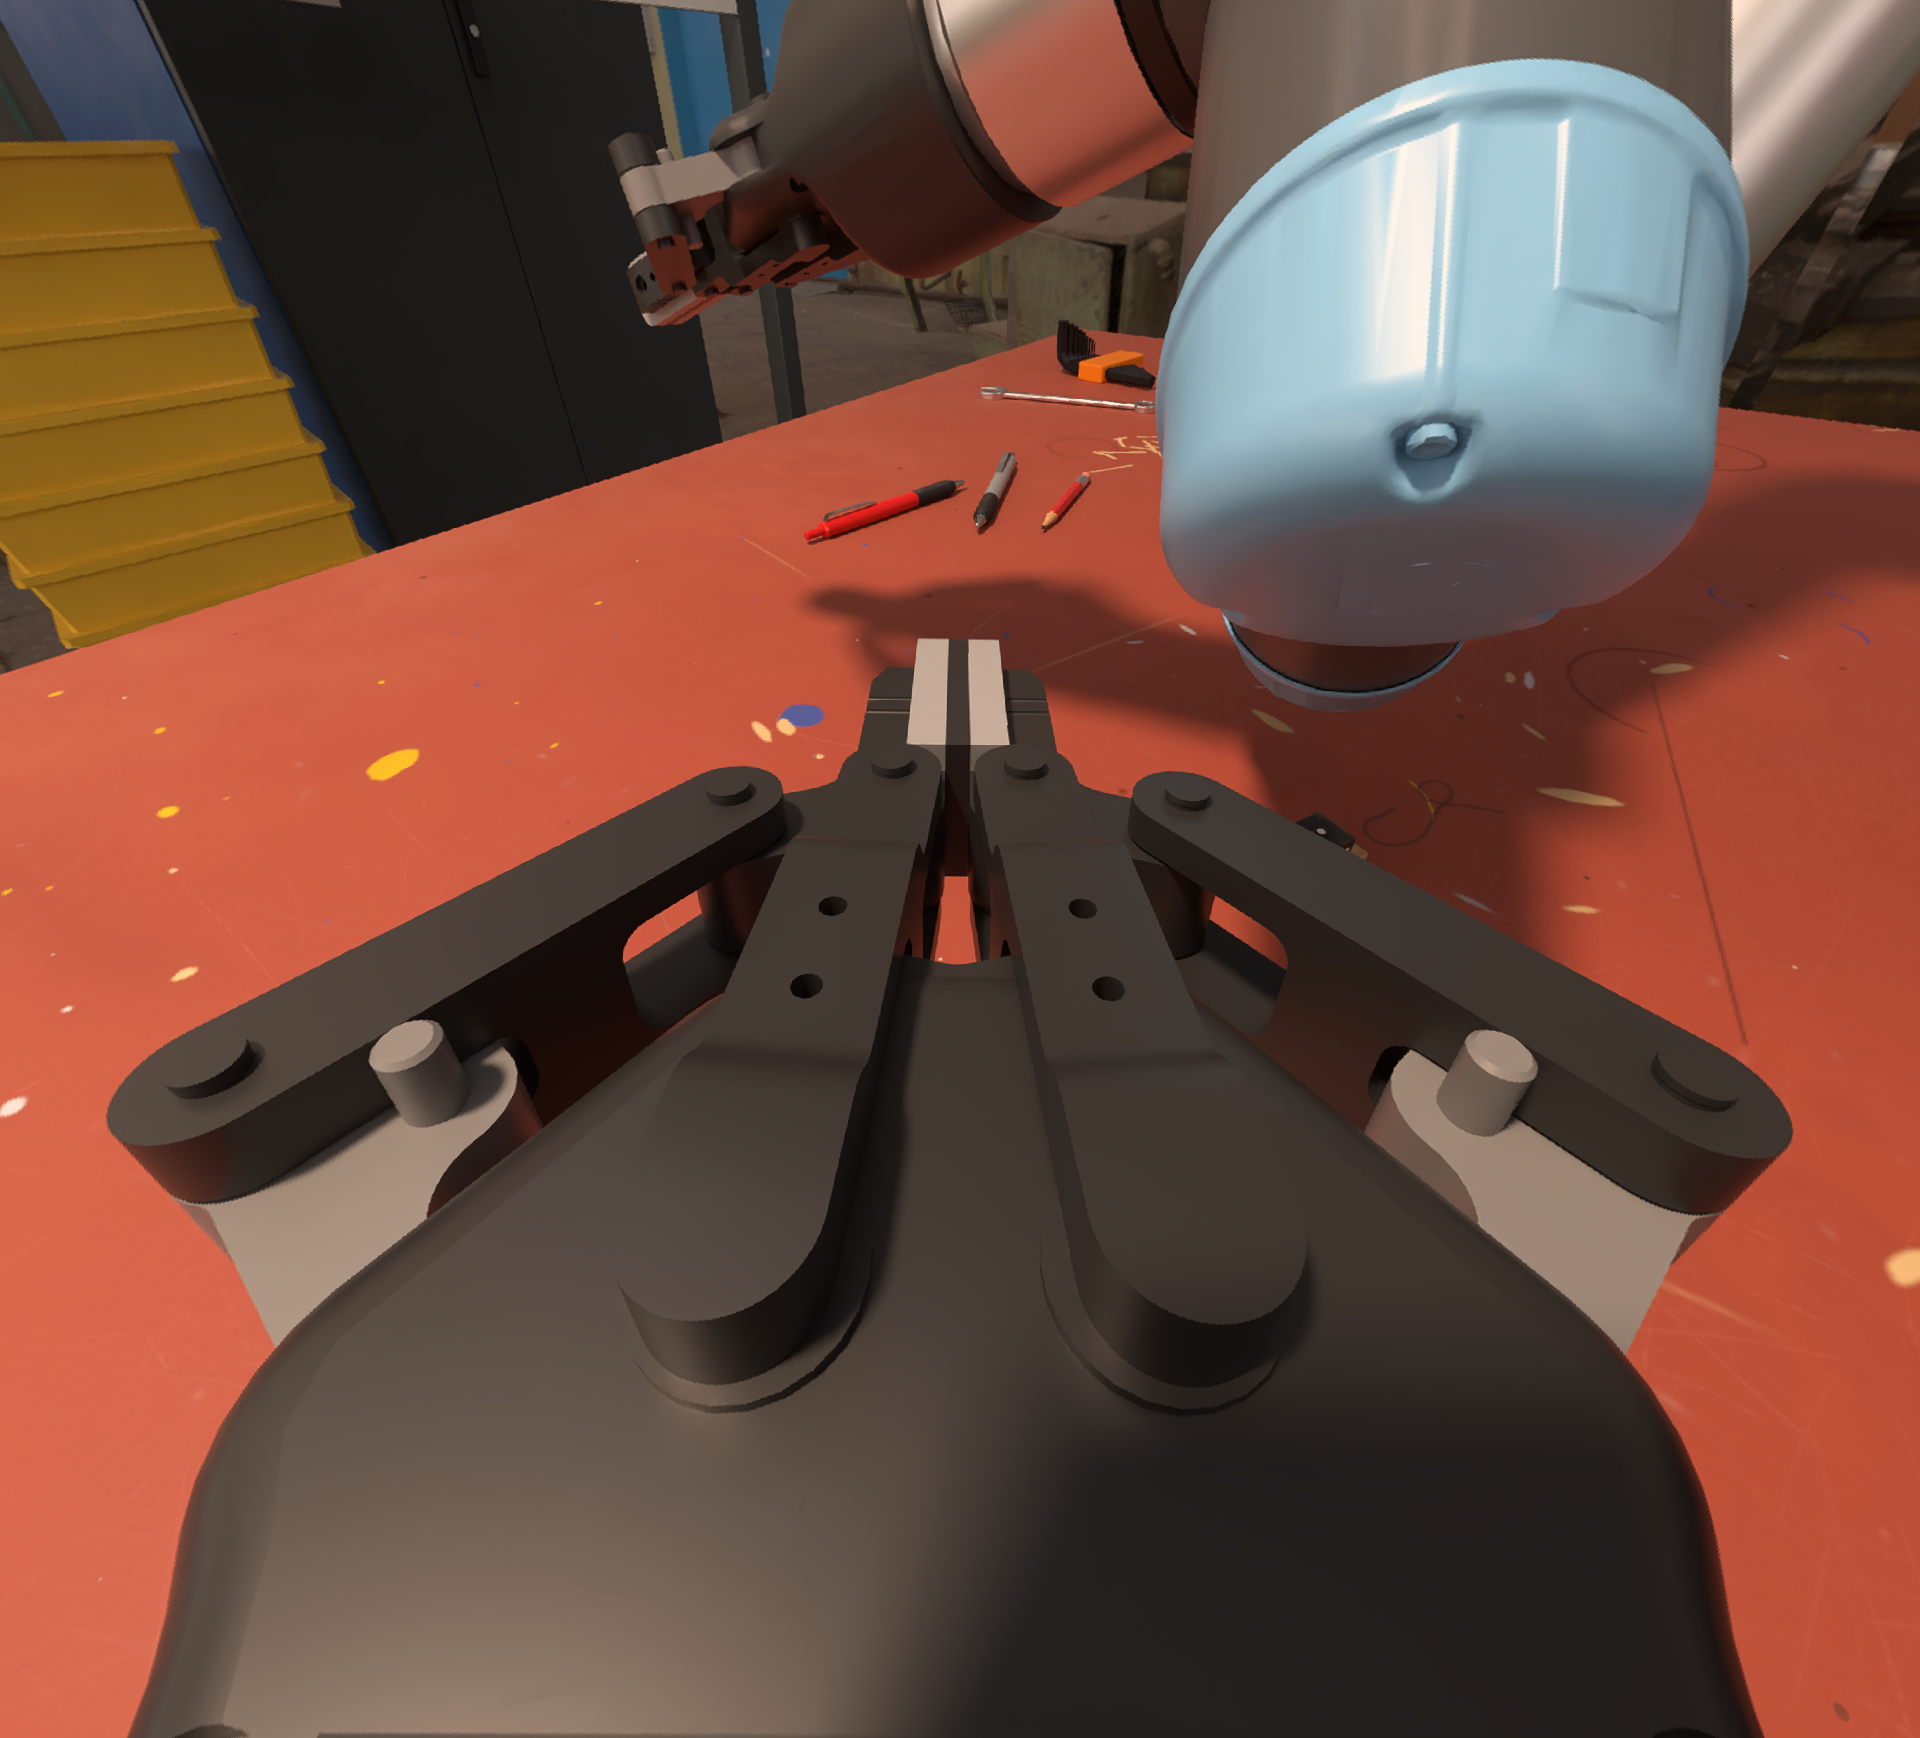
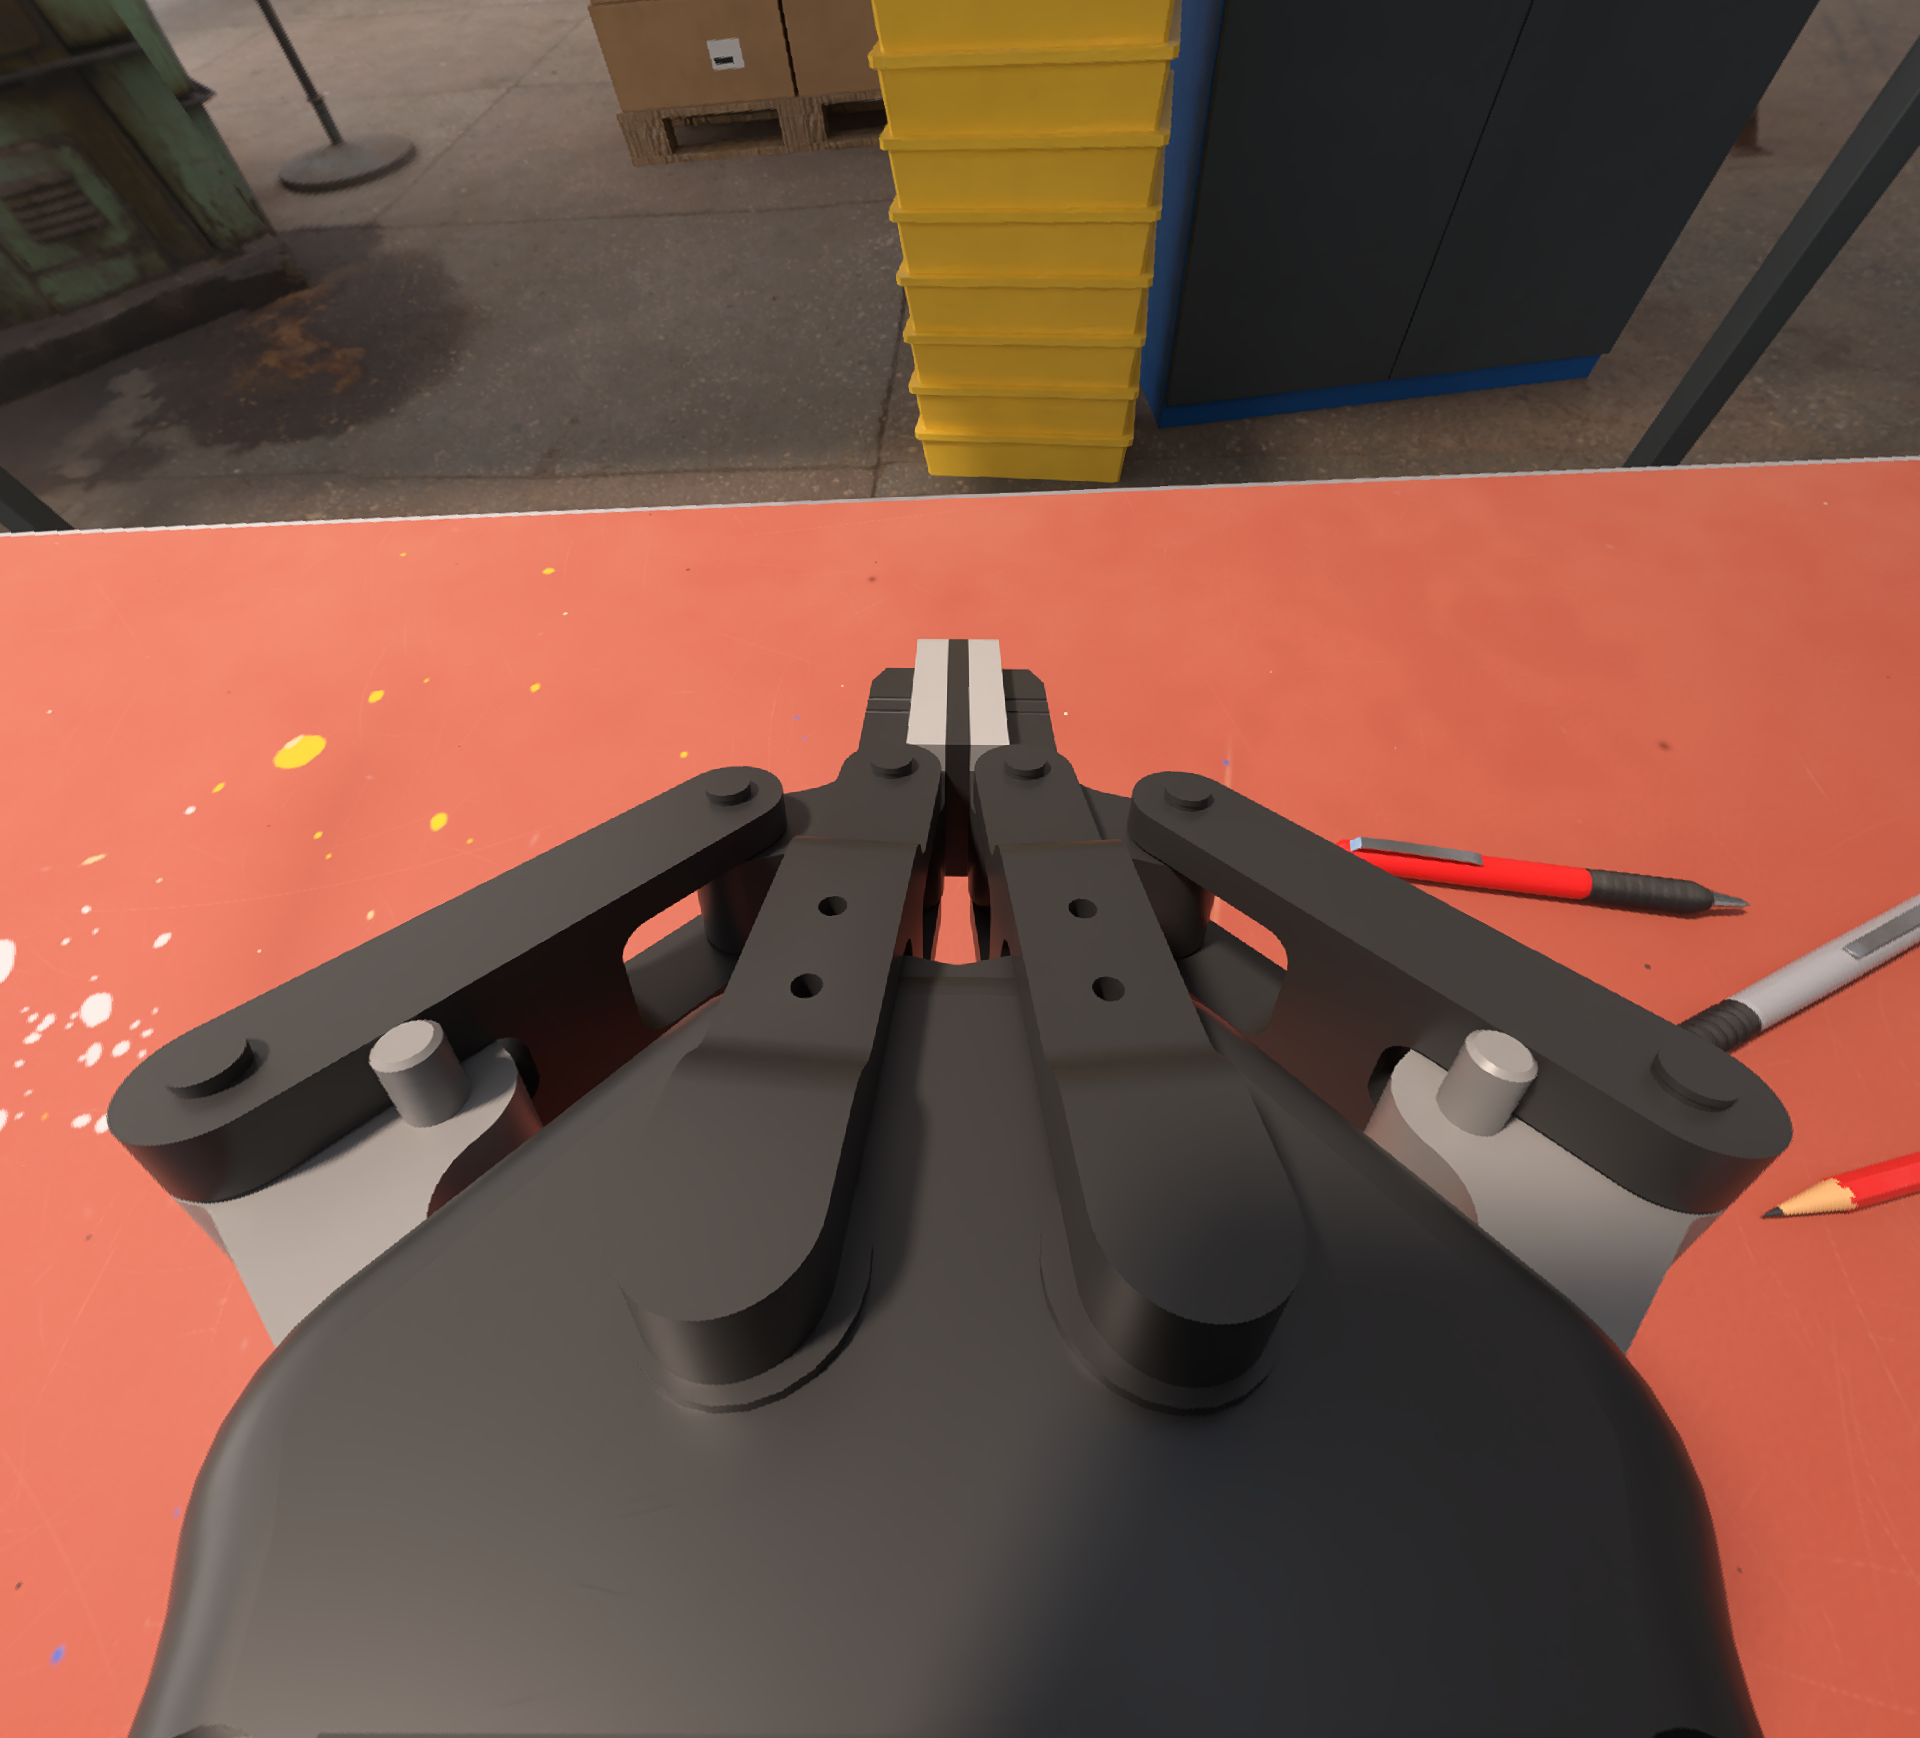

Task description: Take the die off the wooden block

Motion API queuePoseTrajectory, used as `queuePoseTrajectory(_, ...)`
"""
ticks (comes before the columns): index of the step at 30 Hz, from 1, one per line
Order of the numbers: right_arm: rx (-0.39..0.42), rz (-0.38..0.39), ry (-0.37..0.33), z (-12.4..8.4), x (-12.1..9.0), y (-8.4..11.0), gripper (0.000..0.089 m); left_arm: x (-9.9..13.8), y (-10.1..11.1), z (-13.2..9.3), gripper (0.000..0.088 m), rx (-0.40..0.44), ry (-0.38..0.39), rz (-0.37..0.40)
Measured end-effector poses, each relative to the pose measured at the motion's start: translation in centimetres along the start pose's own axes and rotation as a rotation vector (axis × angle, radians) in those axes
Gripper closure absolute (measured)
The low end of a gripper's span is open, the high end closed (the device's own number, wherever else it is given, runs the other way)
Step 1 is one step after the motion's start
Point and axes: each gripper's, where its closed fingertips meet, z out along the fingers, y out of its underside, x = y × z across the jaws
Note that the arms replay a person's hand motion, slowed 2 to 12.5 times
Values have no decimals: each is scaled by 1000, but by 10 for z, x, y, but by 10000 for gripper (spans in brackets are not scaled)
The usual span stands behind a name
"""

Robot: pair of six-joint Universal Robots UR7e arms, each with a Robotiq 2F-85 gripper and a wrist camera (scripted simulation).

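Note:
Neither the die nor the wooden block shows in either view. My left gripper (image 1: pixel 958 649) is shut and empty, low over the red table (image 1: pixel 520 753). A small dark object (image 1: pixel 1325 828) peeks out behind its right link; I cannot tell what it is. My right gripper (image 2: pixel 958 649) is shut and empty over the red table (image 2: pixel 520 649), pointing at the table's far edge. The right gripper also shows in the left wrist view (image 1: pixel 655 275), held high above the table's far side.
The right arm's blue-capped joint (image 1: pixel 1455 358) hangs close ahead of the left gripper. A red pen (image 1: pixel 883 509), a marker (image 1: pixel 994 491), a red pencil (image 1: pixel 1065 502), a wrench (image 1: pixel 1065 400) and hex keys (image 1: pixel 1107 363) lie beyond. Yellow bins (image 2: pixel 1023 161) stand off the table.

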Motion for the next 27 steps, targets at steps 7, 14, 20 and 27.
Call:
queuePoseTrajectory(7, 0, -1, 0, 0, 0, 0, 893, 0, 0, 0, 882, -1, 1, -1)
queuePoseTrajectory(14, 0, -1, 1, 0, 0, 0, 893, 0, 0, 0, 882, -2, 1, 0)
queuePoseTrajectory(20, 3, -3, 2, 0, 0, 0, 893, 0, 0, 0, 882, -1, 1, 0)
queuePoseTrajectory(27, 8, -16, 6, -1, -2, 1, 893, 0, 0, -1, 882, -2, 1, 0)
